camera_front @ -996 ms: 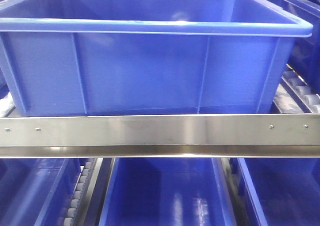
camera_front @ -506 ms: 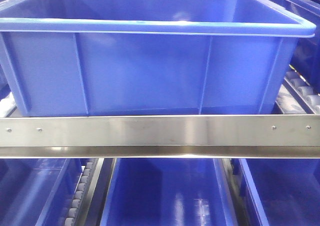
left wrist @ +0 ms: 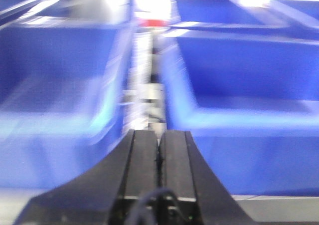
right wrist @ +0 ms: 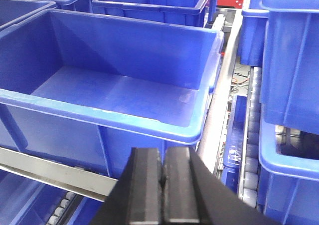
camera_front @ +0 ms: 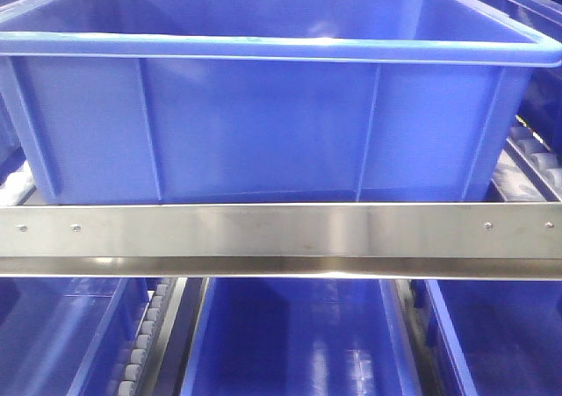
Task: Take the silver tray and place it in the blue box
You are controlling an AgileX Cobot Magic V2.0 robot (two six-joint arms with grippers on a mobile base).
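Your front view is filled by the large deep blue plastic crate (camera_front: 272, 106) with its thick rolled rim and vertical ribs, sitting on the rack shelf just behind the brushed steel front rail (camera_front: 281, 238) that runs edge to edge. Compared with a second ago, the crate and the rail screws sit slightly further right in that view and the crate's right corner is nearer the picture's edge, so the view has shifted a little. Below the rail you can see more blue bins (camera_front: 299, 343) on the lower level and a strip of grey rollers (camera_front: 140, 352) towards the left.

From your right wrist camera, the same kind of crate (right wrist: 114, 85) lies open with a bare floor; the right gripper (right wrist: 163, 177) hangs just in front of its near rim, black fingers pressed together on nothing. Your left gripper (left wrist: 159, 155) is likewise clenched with nothing between the fingers, pointing at the gap between two blurred blue crates (left wrist: 239, 85).

The shiny ridged steel tray shows in none of the three views.
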